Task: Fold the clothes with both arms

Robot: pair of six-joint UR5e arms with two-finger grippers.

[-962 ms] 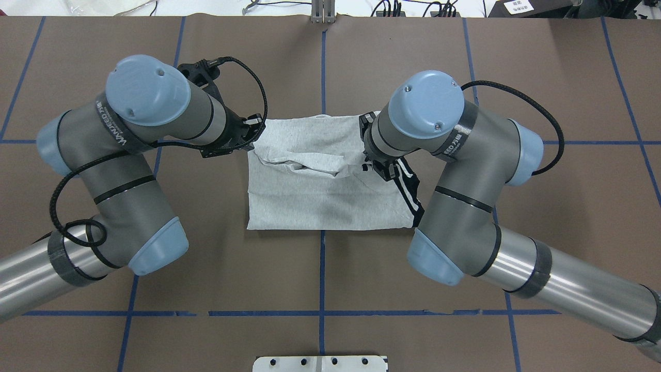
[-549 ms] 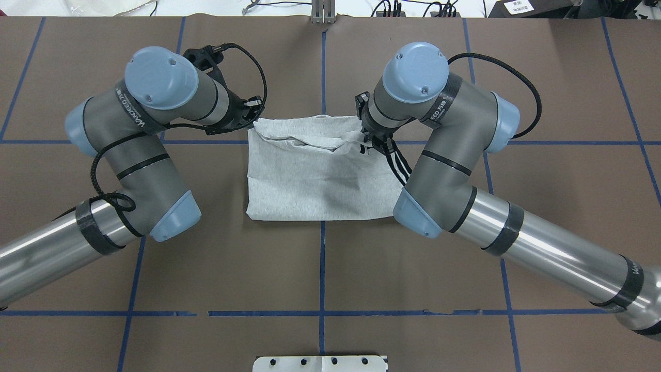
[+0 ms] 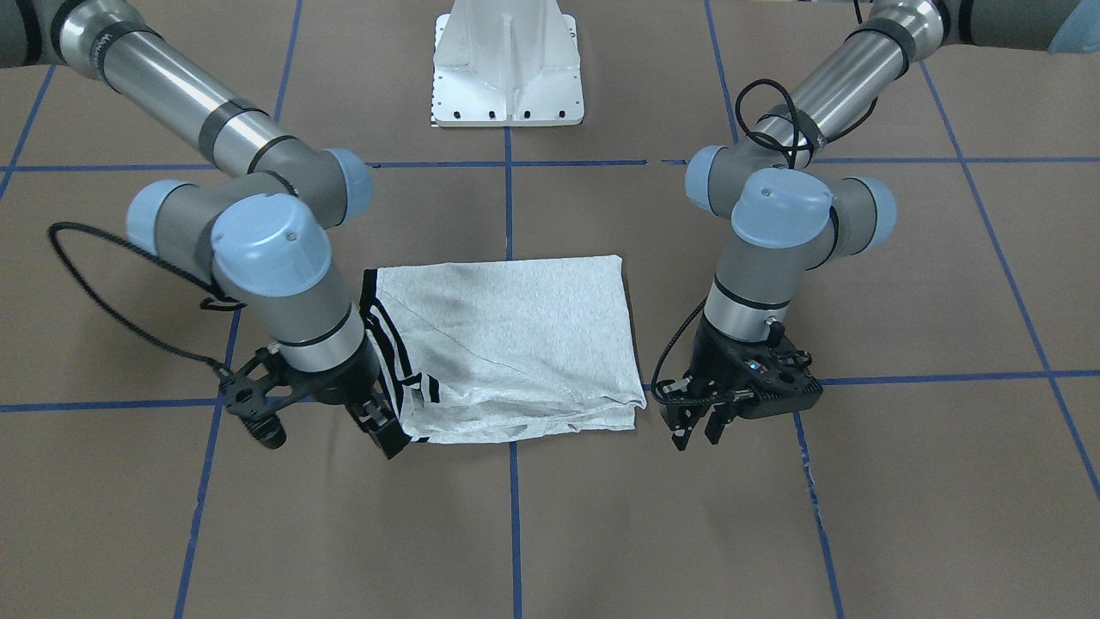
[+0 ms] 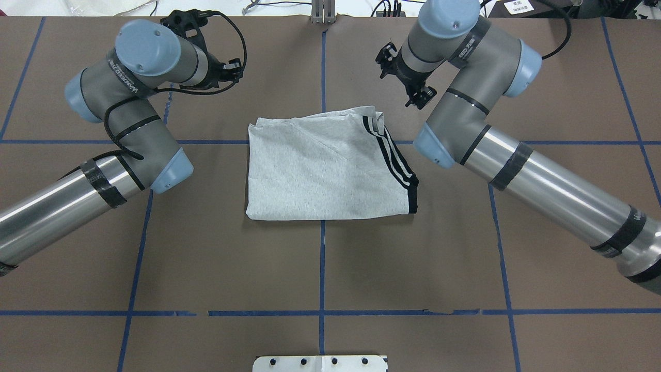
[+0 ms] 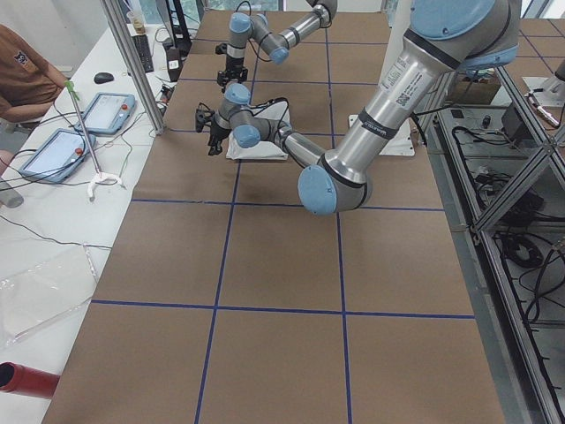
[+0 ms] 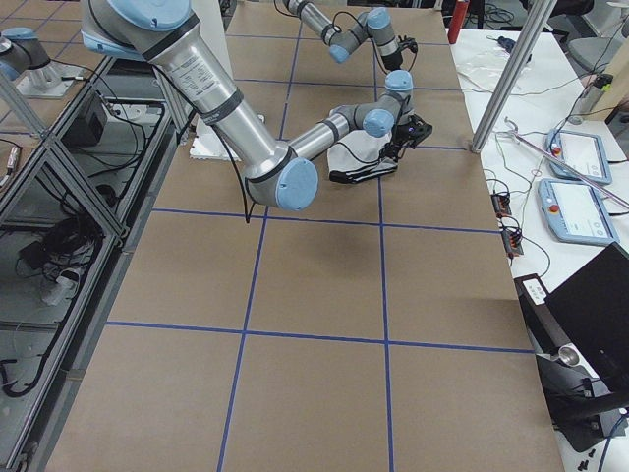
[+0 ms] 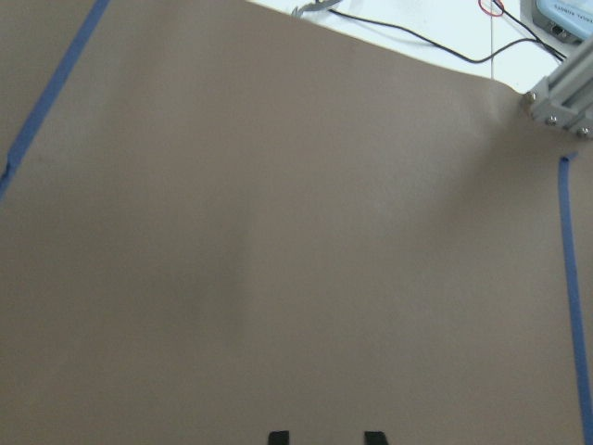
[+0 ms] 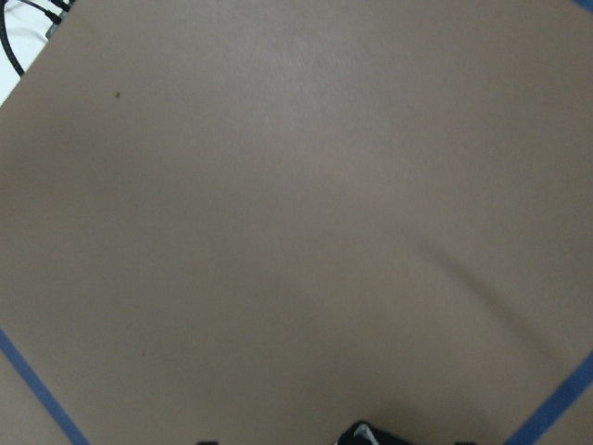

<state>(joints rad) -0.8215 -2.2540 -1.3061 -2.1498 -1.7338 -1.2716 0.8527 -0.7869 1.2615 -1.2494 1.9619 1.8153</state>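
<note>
Folded T-shirt flat on the bench, both hands clear

From overhead, the grey T-shirt (image 4: 320,165) lies mid-bench (image 4: 320,268), stripes at its 3 o'clock. The left hand (image 3: 698,427) at 10 and the right hand (image 3: 384,432) at 1 o'clock hang spread and empty, likely sparing the fold.

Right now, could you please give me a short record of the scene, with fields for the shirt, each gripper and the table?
garment: T-shirt, folded into a rough rectangle, lying at the table's centre
trim showing: black stripes along its edge on the robot's right
left gripper: open, empty, off the shirt's far left corner
right gripper: open, empty, by the shirt's far right corner, not holding it
table: brown cover with a blue tape grid
</note>
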